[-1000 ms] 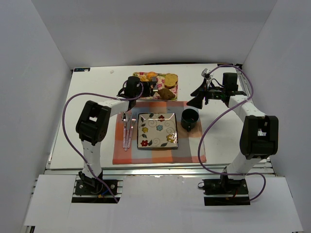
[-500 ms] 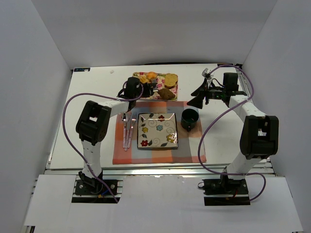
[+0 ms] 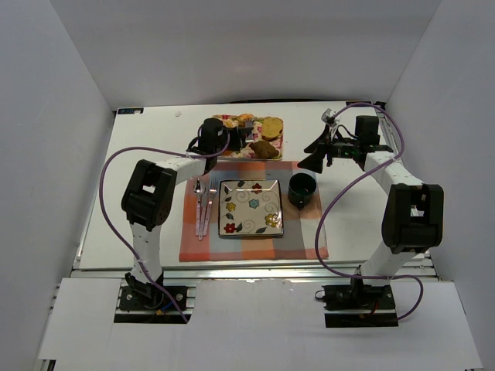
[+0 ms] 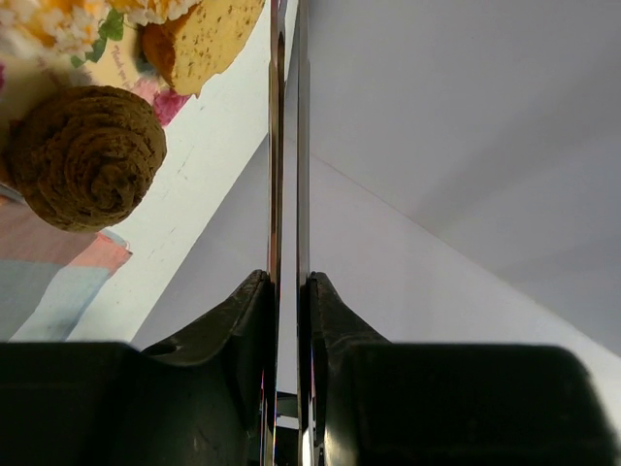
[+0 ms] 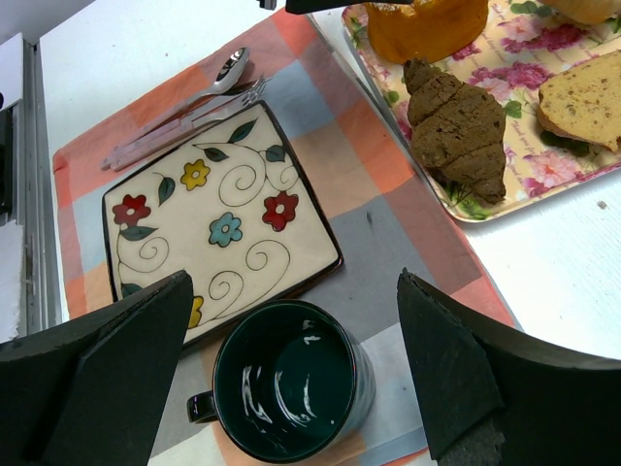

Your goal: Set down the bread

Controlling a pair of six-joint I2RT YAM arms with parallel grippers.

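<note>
Over the floral tray, the left tool is pinched nearly closed, holding metal tongs; beside it sits a ridged, dark-brown swirled pastry.

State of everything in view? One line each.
left gripper: shut on a pair of metal tongs
right gripper: open, empty
bread: on the floral tray, not yet on the plate
plate: empty, flat on the placemat
mug: upright, empty
</note>
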